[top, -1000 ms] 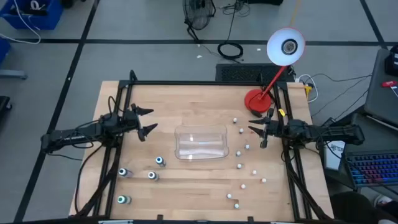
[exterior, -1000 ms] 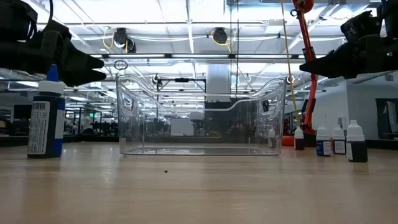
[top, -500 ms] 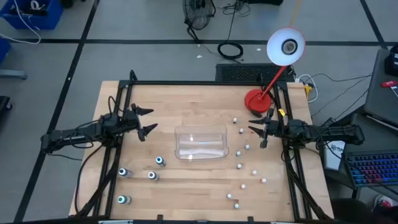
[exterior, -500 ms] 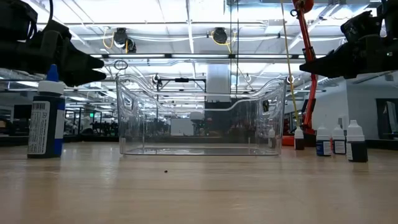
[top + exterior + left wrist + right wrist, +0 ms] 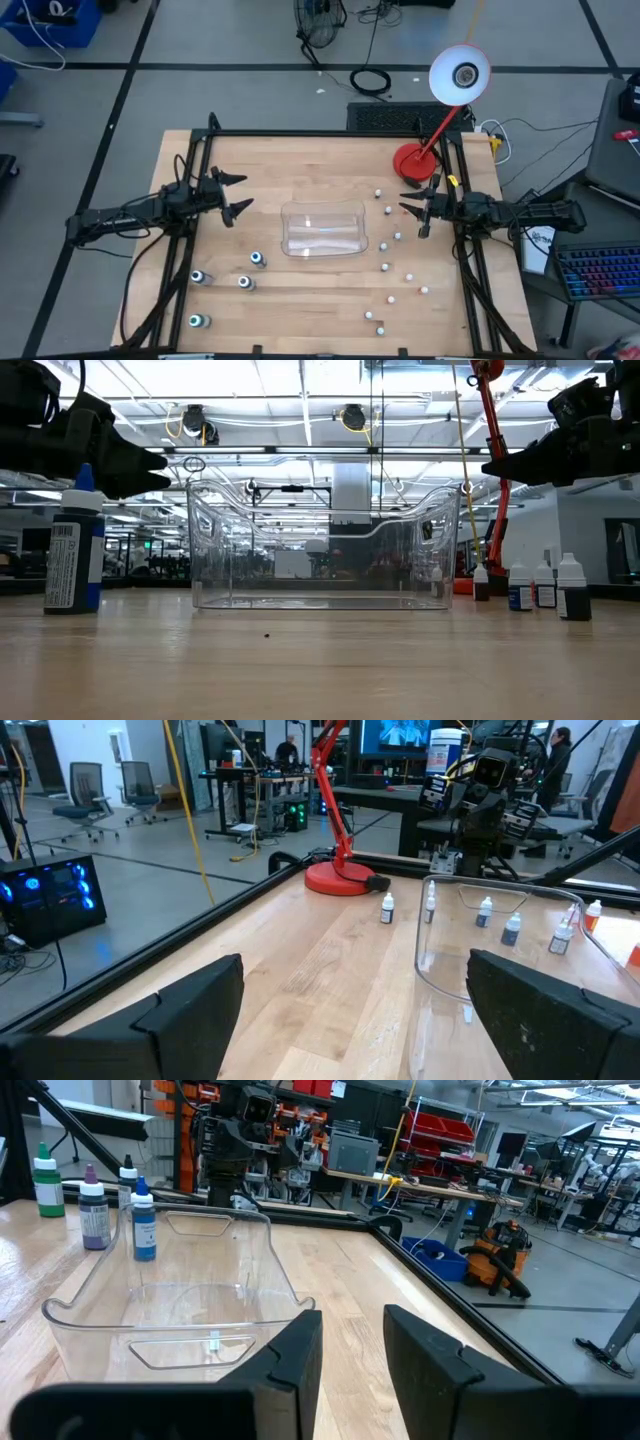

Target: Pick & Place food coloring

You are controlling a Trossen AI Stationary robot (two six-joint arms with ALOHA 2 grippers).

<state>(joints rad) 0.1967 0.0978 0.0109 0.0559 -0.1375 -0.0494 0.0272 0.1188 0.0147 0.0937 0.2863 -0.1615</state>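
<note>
A red desk lamp [image 5: 440,120] stands at the far right corner of the wooden table [image 5: 300,170], its white shade out over the grey floor [image 5: 250,90]. Beyond the lamp, a coiled black cable [image 5: 371,80] lies on that floor. Right of it sits a keyboard [image 5: 600,272]. Strip lights [image 5: 300,400] line the ceiling above.
</note>
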